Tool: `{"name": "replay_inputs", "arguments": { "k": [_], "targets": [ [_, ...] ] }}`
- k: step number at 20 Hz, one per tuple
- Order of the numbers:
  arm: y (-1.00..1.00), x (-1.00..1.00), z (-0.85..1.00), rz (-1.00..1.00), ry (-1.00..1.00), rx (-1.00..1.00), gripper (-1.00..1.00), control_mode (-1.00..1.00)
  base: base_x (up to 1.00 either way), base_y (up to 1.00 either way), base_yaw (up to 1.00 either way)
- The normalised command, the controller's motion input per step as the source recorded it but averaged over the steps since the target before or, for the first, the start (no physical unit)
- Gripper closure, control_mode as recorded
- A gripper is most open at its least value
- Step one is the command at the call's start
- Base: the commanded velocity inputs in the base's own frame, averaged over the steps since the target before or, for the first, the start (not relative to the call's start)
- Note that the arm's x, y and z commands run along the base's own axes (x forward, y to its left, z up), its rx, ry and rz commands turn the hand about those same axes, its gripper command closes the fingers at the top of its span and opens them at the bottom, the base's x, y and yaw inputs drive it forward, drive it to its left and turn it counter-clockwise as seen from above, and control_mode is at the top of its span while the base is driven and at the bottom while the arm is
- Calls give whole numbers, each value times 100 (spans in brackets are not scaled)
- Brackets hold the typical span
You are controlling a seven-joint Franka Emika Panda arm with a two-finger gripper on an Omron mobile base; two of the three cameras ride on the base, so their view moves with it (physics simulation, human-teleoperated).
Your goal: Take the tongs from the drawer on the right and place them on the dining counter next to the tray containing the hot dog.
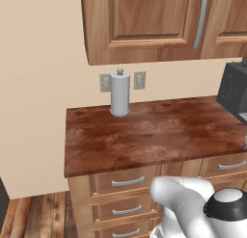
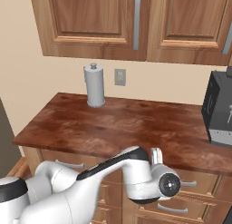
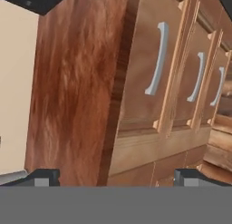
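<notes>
My gripper point(image 3: 118, 177) is open, its two dark fingertips point(image 3: 43, 177) set wide apart with nothing between them. The hand view is rolled on its side. It faces closed drawer fronts point(image 3: 149, 82) with curved silver handles, just under the edge of a narrow reddish-brown worktop point(image 3: 72, 82). In the right base view my hand point(image 2: 154, 173) hangs low in front of those drawer fronts point(image 2: 181, 182). The tongs, the drawer that holds them, the dining counter and the tray with the hot dog are out of view.
On the worktop point(image 1: 154, 131) a grey paper-towel holder point(image 1: 119, 92) stands against the wall. A dark appliance point(image 2: 219, 109) sits at the right end. Wooden wall cabinets point(image 1: 154, 20) hang above. Wood floor point(image 1: 34, 213) lies left of the cabinet.
</notes>
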Motion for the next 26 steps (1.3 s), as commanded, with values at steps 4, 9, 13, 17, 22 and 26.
{"name": "replay_inputs", "arguments": {
  "k": [4, 9, 13, 17, 22, 26],
  "targets": [
    [-16, -2, -29, -6, -3, 0, -100, -100, 0, 0, 0],
    [-11, 0, -26, -1, -8, 4, -100, -100, 0, 0, 0],
    [-8, 0, -21, 0, -6, 5, -100, -100, 0, 0, 0],
    [-8, 0, -18, 0, -2, 4, -100, -100, 0, 0, 0],
    [-16, 0, -11, 0, 0, 6, -100, -100, 0, 0, 0],
    [-19, 0, -8, 0, 0, 8, -100, -100, 0, 0, 0]
  ]
}}
